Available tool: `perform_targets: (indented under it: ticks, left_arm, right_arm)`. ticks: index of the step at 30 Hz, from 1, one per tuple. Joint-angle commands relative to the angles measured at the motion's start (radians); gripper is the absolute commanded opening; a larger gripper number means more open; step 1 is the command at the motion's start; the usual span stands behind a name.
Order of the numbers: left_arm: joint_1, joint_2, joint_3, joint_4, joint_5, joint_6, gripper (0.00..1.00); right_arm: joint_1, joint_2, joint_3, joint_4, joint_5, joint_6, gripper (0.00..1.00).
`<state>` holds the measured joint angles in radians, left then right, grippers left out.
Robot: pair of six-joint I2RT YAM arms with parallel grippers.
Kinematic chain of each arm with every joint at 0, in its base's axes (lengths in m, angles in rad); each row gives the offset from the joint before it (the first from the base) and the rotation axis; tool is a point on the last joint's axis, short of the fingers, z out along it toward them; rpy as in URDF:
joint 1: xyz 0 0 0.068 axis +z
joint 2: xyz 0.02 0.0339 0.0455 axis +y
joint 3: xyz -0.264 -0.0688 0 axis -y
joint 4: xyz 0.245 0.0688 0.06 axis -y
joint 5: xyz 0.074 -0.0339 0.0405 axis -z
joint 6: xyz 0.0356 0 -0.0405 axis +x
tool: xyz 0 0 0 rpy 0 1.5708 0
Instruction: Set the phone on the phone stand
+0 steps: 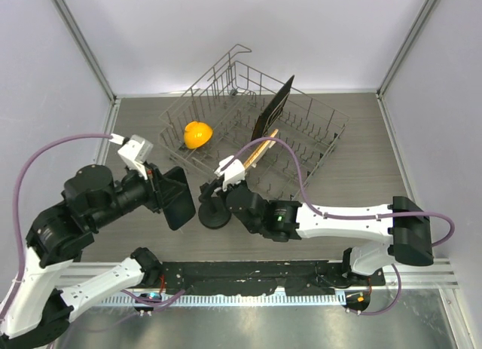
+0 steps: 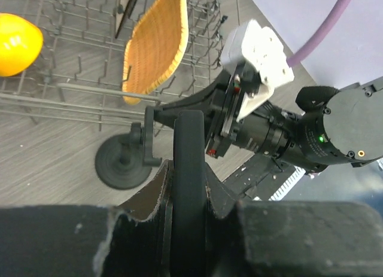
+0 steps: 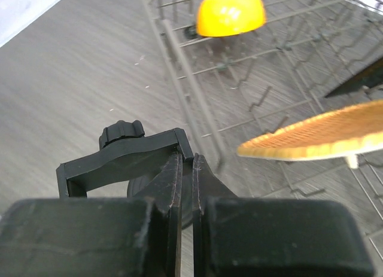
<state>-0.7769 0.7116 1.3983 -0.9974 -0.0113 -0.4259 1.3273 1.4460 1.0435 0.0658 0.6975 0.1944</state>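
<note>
The phone point(image 1: 179, 200) stands on edge, clamped between the fingers of the left gripper point(image 1: 160, 189), just left of the phone stand point(image 1: 214, 215). The right gripper point(image 1: 213, 187) is pinched tight on the stand's clip. A wire dish rack point(image 1: 335, 130) sits behind them.

Phone point(image 1: 178, 198) and phone stand point(image 1: 215, 215) black; bowl point(image 1: 197, 133) apparently orange-yellow.

phone point(image 1: 178, 199): glossy black slab with rounded corners, held in the air on edge, near-vertical, clamped in left gripper point(image 1: 169, 194). stand point(image 1: 214, 215): black, round disc base lying flat, short arm rising to a rectangular clip with a knob. right gripper point(image 1: 212, 185) pinches the clip. Phone sits just beside stand at its 9 o'clock; can't tell if they touch.
</note>
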Motion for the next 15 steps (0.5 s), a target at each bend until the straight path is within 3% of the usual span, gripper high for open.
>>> perform_targets:
  ticks: [1,8,15]
  left_arm:
    - [0.001,-0.032,-0.07,0.213,0.123,0.024,0.0]
    - [0.001,-0.063,-0.15,0.298,0.16,0.018,0.0]
    - [-0.001,-0.1,-0.173,0.272,0.133,0.022,0.0]
  right_arm:
    - [0.01,-0.055,0.047,0.028,0.168,0.18,0.0]
    - [0.027,-0.045,0.029,0.025,0.134,0.243,0.0]
    - [0.092,-0.012,0.058,-0.006,0.263,0.312,0.0]
